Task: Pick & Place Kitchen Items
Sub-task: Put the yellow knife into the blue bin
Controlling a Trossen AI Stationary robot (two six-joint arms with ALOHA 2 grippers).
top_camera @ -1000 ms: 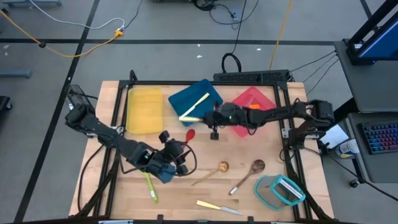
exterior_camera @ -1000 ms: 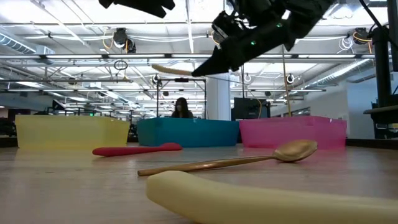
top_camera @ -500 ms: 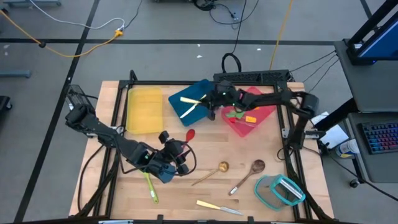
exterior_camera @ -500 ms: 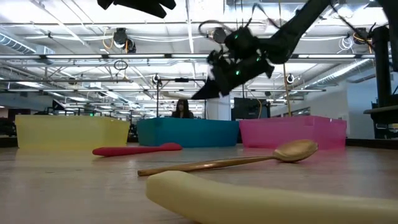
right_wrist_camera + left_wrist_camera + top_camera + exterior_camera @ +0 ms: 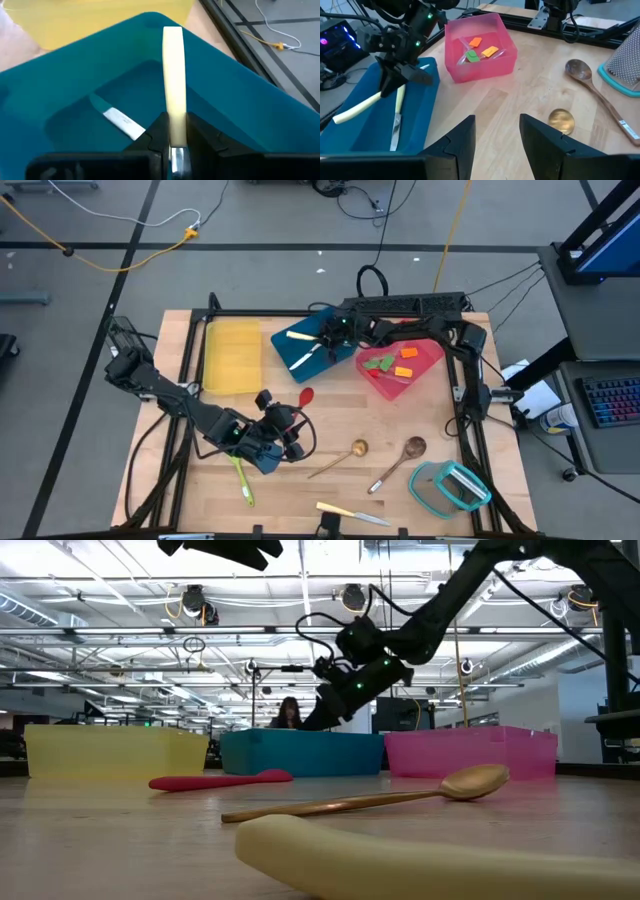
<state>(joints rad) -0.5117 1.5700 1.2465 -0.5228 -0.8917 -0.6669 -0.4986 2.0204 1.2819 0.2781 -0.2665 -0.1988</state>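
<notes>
My right gripper (image 5: 328, 337) is shut on a cream-handled knife (image 5: 300, 336) over the blue tray (image 5: 290, 350); it also shows in the left wrist view (image 5: 395, 85). A second knife (image 5: 120, 122) lies flat on the blue tray's floor. My left gripper (image 5: 495, 140) is open and empty, above the table's near left (image 5: 275, 442), beside a green spoon (image 5: 241, 477). A red spoon (image 5: 305, 395), a gold spoon (image 5: 350, 452), a wooden spoon (image 5: 405, 455) and a cream knife (image 5: 345, 512) lie flat on the table. My right gripper pinches the knife between its two fingers (image 5: 159, 134) at the cream handle's blade-side end (image 5: 174, 125). The handle (image 5: 173, 70) runs on forward past the fingertips, in line with the fingers. The knife is lifted clear, above the blue tray.
A yellow tray (image 5: 232, 355) stands left of the blue one. A pink tray (image 5: 425, 358) to its right holds small orange and green pieces (image 5: 480, 49). A teal-rimmed clear container (image 5: 448, 485) sits at the near right. A person shows far behind the table (image 5: 291, 712).
My right gripper has carried the knife toward the table's far side, from the blue tray's near edge to further over the blue tray, and has come lower. The knife has turned with it. My left arm has kept still.
</notes>
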